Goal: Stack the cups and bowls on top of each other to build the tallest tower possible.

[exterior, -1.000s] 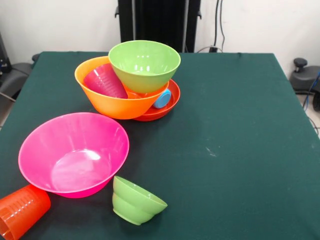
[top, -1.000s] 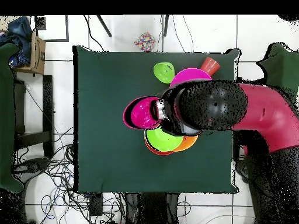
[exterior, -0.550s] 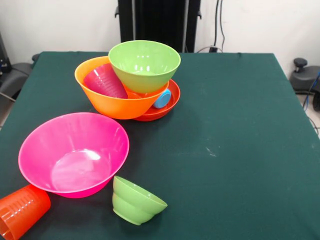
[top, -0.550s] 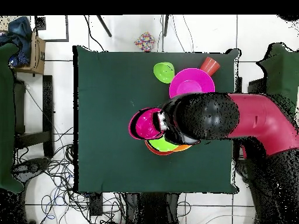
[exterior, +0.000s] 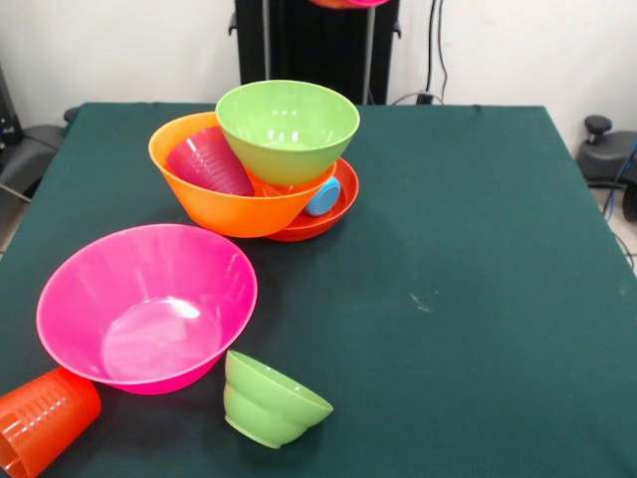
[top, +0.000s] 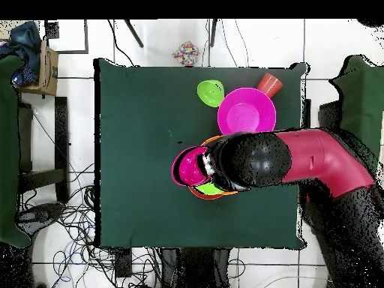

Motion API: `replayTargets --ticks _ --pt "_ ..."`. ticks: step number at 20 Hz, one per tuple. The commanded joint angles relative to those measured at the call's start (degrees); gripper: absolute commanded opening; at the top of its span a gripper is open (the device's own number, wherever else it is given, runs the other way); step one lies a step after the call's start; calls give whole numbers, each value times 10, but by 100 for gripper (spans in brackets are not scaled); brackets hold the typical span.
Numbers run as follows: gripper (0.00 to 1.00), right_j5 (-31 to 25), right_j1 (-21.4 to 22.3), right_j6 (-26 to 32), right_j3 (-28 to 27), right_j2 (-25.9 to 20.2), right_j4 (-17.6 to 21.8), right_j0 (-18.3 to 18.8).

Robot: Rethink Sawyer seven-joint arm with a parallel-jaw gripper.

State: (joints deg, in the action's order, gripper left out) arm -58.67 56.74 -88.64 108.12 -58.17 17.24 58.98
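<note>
While arm hides tower overhead, end effector grasps small crimson bowl.

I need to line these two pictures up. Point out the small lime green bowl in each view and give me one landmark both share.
Front view: the small lime green bowl sits tilted near the bottom edge, left of centre, just right of the large pink bowl.
Overhead view: the same bowl lies near the table's top edge, just left of the pink bowl.
Shared landmark: the orange cup lying at the pink bowl's other side.
</note>
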Motion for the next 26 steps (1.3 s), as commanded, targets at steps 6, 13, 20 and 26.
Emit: replayTargets --ticks 6,13,20,26 --pt "0 58 -88 134 51 -21 110 3" --pt "0 67 -108 130 50 -25 131 11" --pt "0 71 -133 127 41 -24 156 16" --pt "0 76 -145 121 38 -29 172 21"
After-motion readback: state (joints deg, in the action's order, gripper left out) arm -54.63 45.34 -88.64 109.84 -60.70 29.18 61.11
